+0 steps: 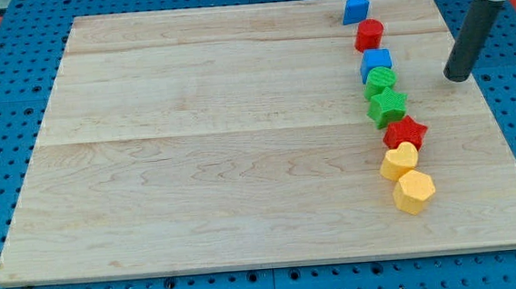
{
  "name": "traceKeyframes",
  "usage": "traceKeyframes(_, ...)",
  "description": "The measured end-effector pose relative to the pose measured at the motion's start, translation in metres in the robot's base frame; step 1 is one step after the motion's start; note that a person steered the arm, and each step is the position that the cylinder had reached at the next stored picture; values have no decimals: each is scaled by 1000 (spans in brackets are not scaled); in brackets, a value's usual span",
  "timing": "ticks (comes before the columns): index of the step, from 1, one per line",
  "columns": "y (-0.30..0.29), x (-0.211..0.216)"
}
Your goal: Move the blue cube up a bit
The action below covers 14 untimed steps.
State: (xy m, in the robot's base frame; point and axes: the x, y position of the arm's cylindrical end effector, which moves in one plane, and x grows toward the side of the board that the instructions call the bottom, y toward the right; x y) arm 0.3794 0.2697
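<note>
The blue cube (375, 62) sits on the wooden board (221, 138) at the view's right, in a column of blocks. A red block (370, 35) touches it above and a green round block (381, 81) touches it below. My tip (456, 78) rests on the board to the right of the blue cube, well apart from it, roughly level with the green round block.
A blue triangular block (354, 8) tops the column. Below the green round block come a green star (387, 106), a red star (406, 134), a yellow heart (399, 162) and a yellow hexagon (414, 192). The board's right edge (502, 118) is close to the tip.
</note>
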Motion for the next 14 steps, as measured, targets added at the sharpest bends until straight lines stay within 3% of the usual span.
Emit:
traceKeyframes(1, 25, -19)
traceKeyframes(2, 20, -85)
traceKeyframes(3, 11, -124)
traceKeyframes(4, -8, -118)
traceKeyframes(5, -18, -81)
traceKeyframes(6, -74, -66)
traceKeyframes(8, -95, -79)
traceKeyframes(9, -60, -22)
traceKeyframes(10, -108, 21)
traceKeyframes(11, -154, 8)
traceKeyframes(13, -101, 6)
traceKeyframes(14, -108, -34)
